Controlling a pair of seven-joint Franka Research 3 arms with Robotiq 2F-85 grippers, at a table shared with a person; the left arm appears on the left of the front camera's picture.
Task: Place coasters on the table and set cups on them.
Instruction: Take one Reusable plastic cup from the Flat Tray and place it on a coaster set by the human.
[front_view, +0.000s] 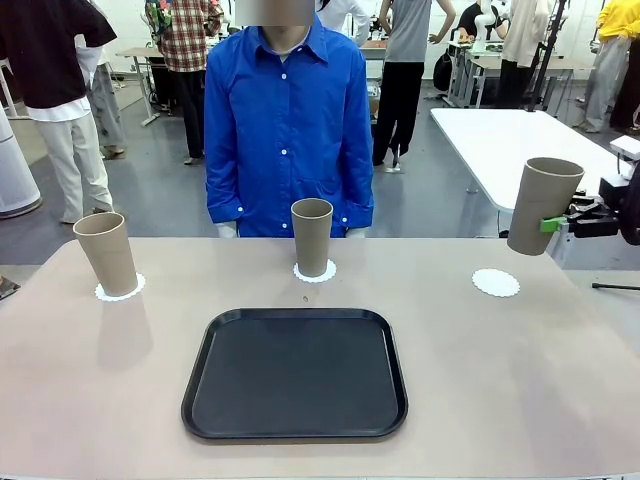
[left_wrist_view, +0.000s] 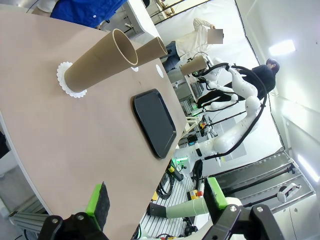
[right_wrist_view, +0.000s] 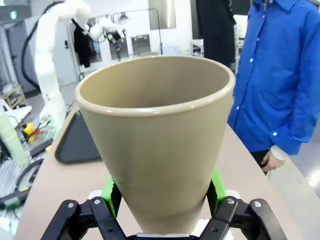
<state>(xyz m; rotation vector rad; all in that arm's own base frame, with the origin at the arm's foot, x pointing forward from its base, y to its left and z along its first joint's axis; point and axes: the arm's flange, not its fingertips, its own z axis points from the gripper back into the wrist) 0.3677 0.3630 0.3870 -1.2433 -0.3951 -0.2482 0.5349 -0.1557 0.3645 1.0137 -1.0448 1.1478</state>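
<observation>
Three tan cups are in sight. The left cup (front_view: 105, 253) stands on a lacy white coaster (front_view: 120, 290), and the middle cup (front_view: 311, 236) stands on another coaster (front_view: 315, 271). The third cup (front_view: 542, 205) hangs tilted in the air at the far right with my right gripper (front_view: 553, 224) shut on its lower wall, above and right of a bare coaster (front_view: 496, 283). In the right wrist view that cup (right_wrist_view: 157, 135) sits between the green pads (right_wrist_view: 111, 192). My left gripper (left_wrist_view: 156, 197) is open and holds nothing, near the table edge, away from the nearest cup (left_wrist_view: 100, 62).
A black tray (front_view: 295, 372) lies at the front middle of the beige table (front_view: 500, 380). A person in a blue shirt (front_view: 288, 120) stands at the far side, hands down. A white table (front_view: 520, 140) stands behind at the right.
</observation>
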